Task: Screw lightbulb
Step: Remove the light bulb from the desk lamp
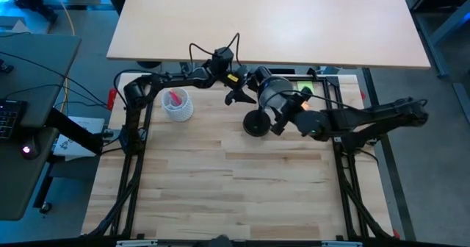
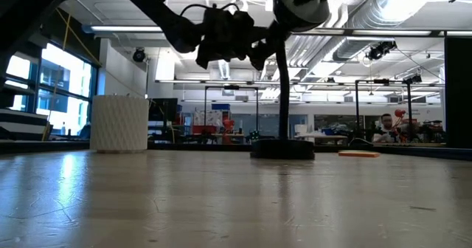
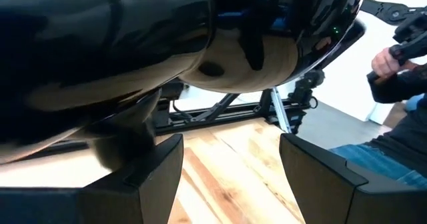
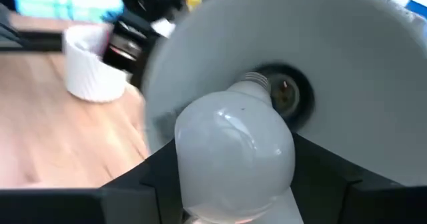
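Beyond the table lies an open workshop: tall windows on one side, ceiling light strips, exposed ducts, black frames, a seated person.

White frosted lightbulb, black lamp, white ribbed cup.

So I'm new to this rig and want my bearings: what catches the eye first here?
The white lightbulb between the right gripper's fingers, its screw base just short of the socket inside the lamp shade. The left gripper sits against the shade's glossy black outside at the table's far edge.
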